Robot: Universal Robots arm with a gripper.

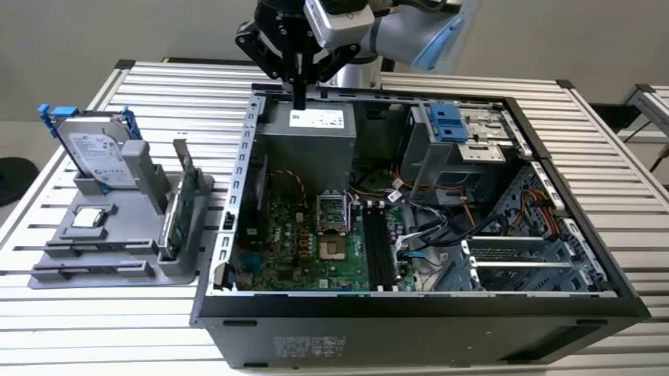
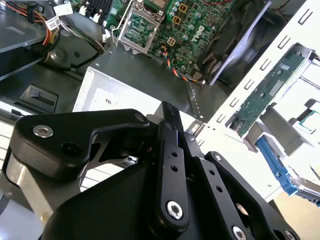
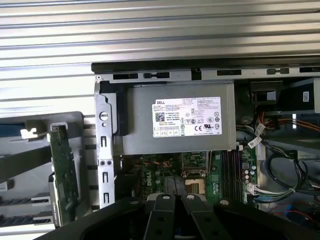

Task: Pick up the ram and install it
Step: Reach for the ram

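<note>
Gripper (image 1: pixel 300 100) above power supply (image 1: pixel 309 153) — case rim (image 1: pixel 418 97) beside

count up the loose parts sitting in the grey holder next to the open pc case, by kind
In the grey holder:
hard drive: 1
small square chip: 1
upright green circuit card: 1 (I can't tell if a thinner board stands against it)
total: 3
</note>
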